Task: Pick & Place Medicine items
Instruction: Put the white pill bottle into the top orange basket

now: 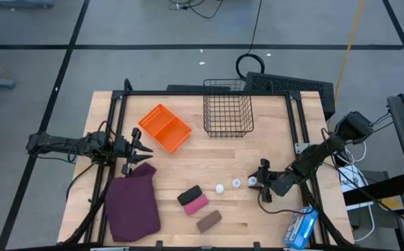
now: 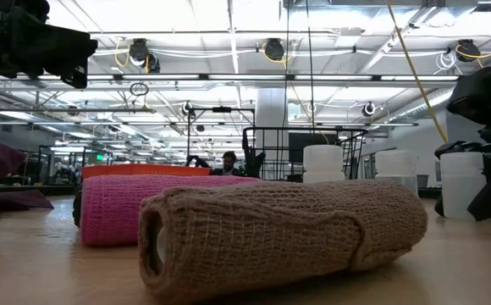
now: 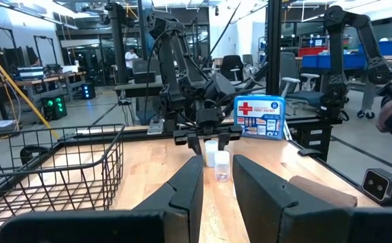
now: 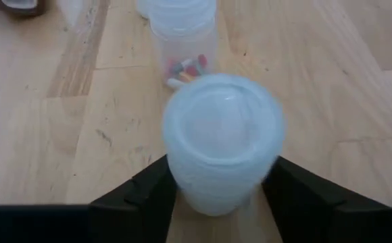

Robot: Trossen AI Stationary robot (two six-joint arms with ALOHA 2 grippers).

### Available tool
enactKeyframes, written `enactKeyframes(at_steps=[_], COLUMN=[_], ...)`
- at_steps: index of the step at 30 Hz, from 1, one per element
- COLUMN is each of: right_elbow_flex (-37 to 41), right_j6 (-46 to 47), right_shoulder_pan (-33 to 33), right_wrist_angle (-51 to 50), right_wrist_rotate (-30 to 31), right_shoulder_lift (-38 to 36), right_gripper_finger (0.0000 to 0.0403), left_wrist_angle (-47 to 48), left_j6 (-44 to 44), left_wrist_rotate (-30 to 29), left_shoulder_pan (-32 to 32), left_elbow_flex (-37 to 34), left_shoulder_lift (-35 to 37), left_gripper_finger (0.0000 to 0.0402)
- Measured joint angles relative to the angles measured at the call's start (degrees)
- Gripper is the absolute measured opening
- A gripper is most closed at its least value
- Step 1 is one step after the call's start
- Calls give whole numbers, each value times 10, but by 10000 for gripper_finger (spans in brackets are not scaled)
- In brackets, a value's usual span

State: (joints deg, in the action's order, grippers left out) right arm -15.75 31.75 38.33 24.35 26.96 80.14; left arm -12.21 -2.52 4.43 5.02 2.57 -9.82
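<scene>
Three small white medicine bottles stand upright in a row on the table: the left bottle [image 1: 219, 187], the middle bottle [image 1: 236, 183] and the right bottle [image 1: 253, 180]. My right gripper [image 1: 262, 180] is open low over the table. Its fingers stand on either side of the right bottle [image 4: 223, 142], apart from it as far as I can see. That bottle [image 2: 461, 182] rests on its base on the wood. The middle bottle [image 4: 182, 47], with coloured pills inside, stands just beyond it. My left gripper [image 1: 146, 146] is open and waits near the left edge, beside the orange tray [image 1: 164, 128].
A wire basket [image 1: 228, 111] stands at the far middle. A maroon cloth [image 1: 132, 202] lies near left. Black [image 1: 189, 194], pink [image 1: 196, 203] and brown [image 1: 209, 220] bandage rolls lie left of the bottles. A blue-and-white packet [image 1: 301, 227] sits at the near right corner.
</scene>
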Motion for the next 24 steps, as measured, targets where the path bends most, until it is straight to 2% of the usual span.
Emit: enactKeyframes(at_steps=[5,9,11,15,19,21,22,24], right_elbow_flex=[0,0,0,0,0,-5,-9,-20], right_j6=[3,4,-1,-46,-90,-114,-126,-158], right_shoulder_pan=[0,0,0,-1,-24,-45,-57,-83], right_wrist_angle=[21,58,81,129,179,188,188,189], right_wrist_rotate=[9,22,48,107,136,135,134,125], right_shoulder_lift=[0,0,0,-1,-1,-1,-1,-1], right_gripper_finger=[133,132,132,140,143,136,133,132], left_wrist_angle=[-7,-38,-61,-84,-101,-122,-128,-129], left_j6=[0,5,34,80,67,73,81,101], left_wrist_rotate=[0,0,0,0,-6,-30,-60,-164], left_shoulder_pan=[0,0,0,0,0,0,0,0], left_elbow_flex=[0,0,0,0,0,0,0,8], left_shoulder_lift=[0,0,0,0,-1,-8,-13,-29], left_gripper_finger=[93,93,93,93,93,93,93,93])
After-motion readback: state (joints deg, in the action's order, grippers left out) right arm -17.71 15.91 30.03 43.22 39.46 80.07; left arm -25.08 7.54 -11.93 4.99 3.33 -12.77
